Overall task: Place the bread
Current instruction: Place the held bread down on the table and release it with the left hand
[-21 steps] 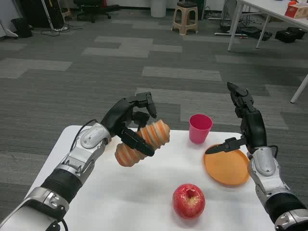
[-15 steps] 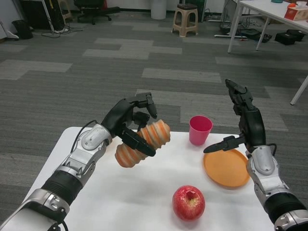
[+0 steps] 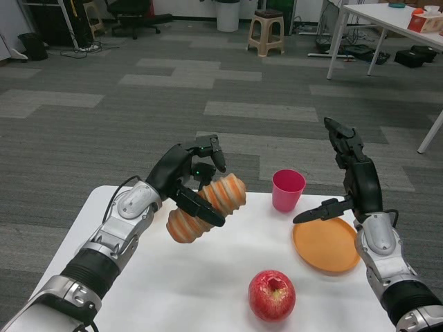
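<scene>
The bread (image 3: 208,207) is a ridged loaf striped orange and tan, held in the air above the white table (image 3: 152,290). My left hand (image 3: 185,176) grips it around its middle, left of the table's centre. An orange plate (image 3: 327,243) lies on the table at the right. Above the plate's far edge hangs my right hand (image 3: 349,181), open with its fingers spread and nothing in it.
A pink cup (image 3: 287,189) stands upright at the table's far edge, just left of the plate. A red apple (image 3: 272,295) sits near the front, between bread and plate. Beyond the table are grey carpet, a stool (image 3: 267,29) and another white table (image 3: 387,14).
The whole picture has shifted down slightly, so the camera moved. The left hand still holds the bread in about the same place; the right hand has barely moved.
</scene>
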Robot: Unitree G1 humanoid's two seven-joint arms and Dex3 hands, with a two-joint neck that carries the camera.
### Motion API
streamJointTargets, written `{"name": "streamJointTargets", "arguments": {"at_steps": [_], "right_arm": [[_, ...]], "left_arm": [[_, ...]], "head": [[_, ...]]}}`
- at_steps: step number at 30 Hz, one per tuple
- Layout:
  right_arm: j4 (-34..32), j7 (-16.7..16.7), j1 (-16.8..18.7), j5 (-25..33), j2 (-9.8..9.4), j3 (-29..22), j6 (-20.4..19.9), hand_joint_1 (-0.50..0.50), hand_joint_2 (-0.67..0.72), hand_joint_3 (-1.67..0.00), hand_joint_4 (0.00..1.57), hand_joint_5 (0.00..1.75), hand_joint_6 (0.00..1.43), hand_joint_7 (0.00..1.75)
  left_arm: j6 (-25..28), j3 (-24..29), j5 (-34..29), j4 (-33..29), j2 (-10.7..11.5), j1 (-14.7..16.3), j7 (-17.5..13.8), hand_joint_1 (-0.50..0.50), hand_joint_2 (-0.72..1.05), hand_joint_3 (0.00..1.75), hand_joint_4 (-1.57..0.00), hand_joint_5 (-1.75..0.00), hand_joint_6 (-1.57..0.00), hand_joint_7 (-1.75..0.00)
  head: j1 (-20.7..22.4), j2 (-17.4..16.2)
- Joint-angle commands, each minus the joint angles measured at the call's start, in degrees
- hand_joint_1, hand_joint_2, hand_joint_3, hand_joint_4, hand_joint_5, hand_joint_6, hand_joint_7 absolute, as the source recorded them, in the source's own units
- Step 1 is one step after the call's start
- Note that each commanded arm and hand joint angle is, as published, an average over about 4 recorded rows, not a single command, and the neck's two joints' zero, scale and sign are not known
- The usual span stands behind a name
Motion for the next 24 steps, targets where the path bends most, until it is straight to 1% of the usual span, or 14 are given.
{"name": "streamJointTargets", "arguments": {"at_steps": [1, 5, 9, 13, 17, 20, 23, 24], "right_arm": [[-0.23, -0.21, -0.87, 0.17, 0.57, -0.05, -0.35, -0.29, 0.09, -0.08, 0.00, 0.00, 0.00, 0.49], [-0.19, -0.17, -0.87, 0.12, 1.45, -0.05, -0.35, -0.29, 0.09, -0.08, 0.00, 0.00, 0.00, 0.45], [-0.14, -0.17, -0.87, 0.08, 1.80, 0.00, -0.35, -0.29, 0.09, -0.08, 0.00, 0.00, 0.00, 0.49], [-0.14, -0.17, -0.87, 0.08, 2.11, 0.00, -0.31, -0.29, 0.09, -0.08, 0.00, 0.00, 0.00, 0.45], [0.25, -0.17, -0.91, 0.08, 2.16, 0.00, -0.26, -0.29, 0.09, -0.08, 0.00, 0.00, 0.00, 0.47], [1.00, -0.17, -1.20, 0.08, 2.13, 0.00, -0.26, -0.29, 0.09, -0.08, 0.00, 0.00, 0.00, 0.45], [2.01, -0.17, -1.66, 0.08, 2.05, 0.00, -0.26, -0.29, 0.09, -0.08, 0.00, 0.00, 0.00, 0.47], [2.47, -0.17, -1.90, 0.08, 2.02, 0.00, -0.26, -0.29, 0.09, -0.08, 0.00, 0.00, 0.00, 0.49]], "left_arm": [[-0.60, 0.65, -0.03, -0.86, 0.74, 0.31, 0.21, 0.50, 0.25, 0.09, -1.57, -1.75, -0.71, -1.68], [-0.60, 0.61, -0.33, -1.12, 1.40, 0.49, 0.21, 0.50, 0.25, 0.09, -1.57, -1.75, -0.71, -1.68], [-0.60, 0.35, -0.55, -1.17, 1.88, 0.53, 0.21, 0.50, 0.25, 0.09, -1.57, -1.75, -0.71, -1.68], [-0.16, -0.31, 1.12, -1.39, 3.03, 0.53, 0.12, 0.50, 0.25, 0.09, -1.57, -1.75, -0.71, -1.68], [0.99, -2.64, 2.17, -1.39, 5.40, 0.27, 0.12, 0.50, 0.25, 0.09, -1.57, -1.75, -0.73, -1.68], [1.25, -5.50, 2.39, -0.22, 6.96, -0.26, 0.06, 0.50, 0.25, 0.09, -1.57, -1.75, -0.73, -1.68], [1.23, -8.51, 2.13, 3.10, 7.79, -0.92, 0.03, 0.50, 0.25, 0.09, -1.57, -1.75, -0.73, -1.68], [1.05, -9.67, 1.86, 5.42, 7.90, -1.33, 0.06, 0.50, 0.25, 0.09, -1.57, -1.75, -0.73, -1.68]], "head": [[0.26, 0.07], [0.24, 0.02], [0.18, -0.38], [0.23, -0.69], [0.06, -0.96], [-0.11, -1.11], [-0.08, -1.28], [-0.11, -1.35]]}}
